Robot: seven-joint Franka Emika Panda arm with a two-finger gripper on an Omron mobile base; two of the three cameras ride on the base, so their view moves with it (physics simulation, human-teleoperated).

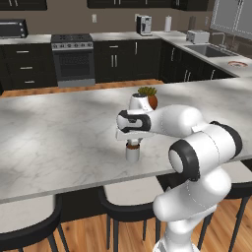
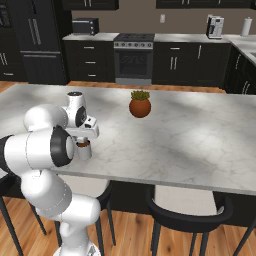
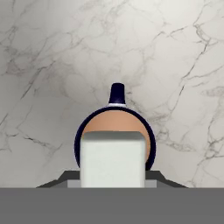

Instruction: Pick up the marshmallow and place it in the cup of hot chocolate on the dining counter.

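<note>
- Where the hand hangs over the near edge of the dining counter [image 1: 59, 142], the gripper [image 1: 132, 141] sits directly above the cup of hot chocolate [image 1: 132, 153], nearly touching its rim.
- Hand view: a white squarish block, the marshmallow [image 3: 112, 158], sits low in the middle in front of the cup's dark rim and brown liquid [image 3: 114, 122]. It looks pinched in the gripper, with the fingers showing on either side of it.
- A small dark knob [image 3: 117, 94] pokes up just beyond the cup's far rim; it is the cup's handle.
- Cup: a small light-grey cylinder with a dark blue handle, upright near the counter's front edge, brown showing at the top [image 2: 83, 145].
- Potted plant [image 2: 140, 104]: a round terracotta pot with green leaves, farther back on the counter and well apart from the cup. Nothing lies between gripper and cup.
- Counter top is white-grey marbled stone, smooth and broad, over a dark base.
- Black stools with pale seats [image 2: 187, 202] line the near side, on wood flooring.
- Back wall: dark cabinets, a stove [image 1: 72, 59], a toaster [image 1: 198, 36] and a sink [image 1: 209, 50] on the far worktop.
</note>
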